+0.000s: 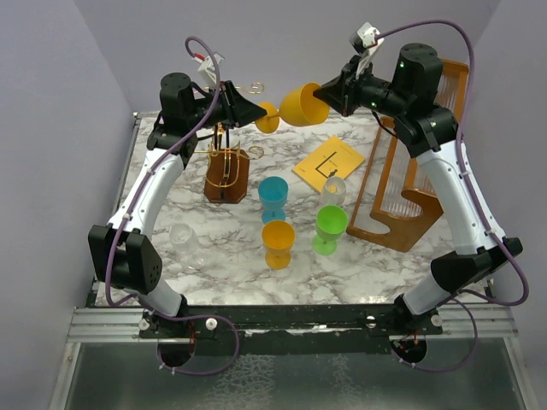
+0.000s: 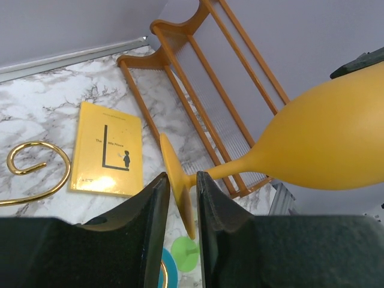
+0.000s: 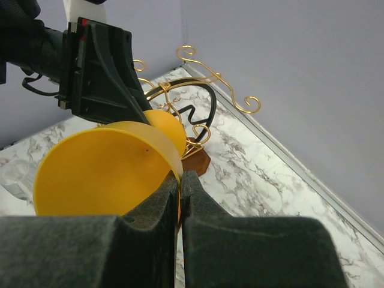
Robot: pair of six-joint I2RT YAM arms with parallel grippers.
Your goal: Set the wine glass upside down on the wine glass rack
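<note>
A yellow wine glass [image 1: 303,104] hangs on its side in the air above the far part of the table, between both grippers. My right gripper [image 1: 331,92] is shut on the bowl's rim [image 3: 171,162]. My left gripper [image 1: 255,111] has its jaws narrowly open on either side of the glass's foot [image 2: 175,162], with a thin gap on the left side. The wine glass rack [image 1: 226,166], gold wire with spiral arms on a dark brown block, stands just below the left gripper. Its arms [image 3: 207,75] show behind the glass in the right wrist view.
Teal [image 1: 273,198], orange [image 1: 279,242] and green [image 1: 330,227] glasses stand mid-table, with a clear glass [image 1: 333,190] behind the green one and another [image 1: 186,242] at the left. A yellow book [image 1: 328,162] lies at the back. A tall orange-brown wooden frame [image 1: 419,188] stands at the right.
</note>
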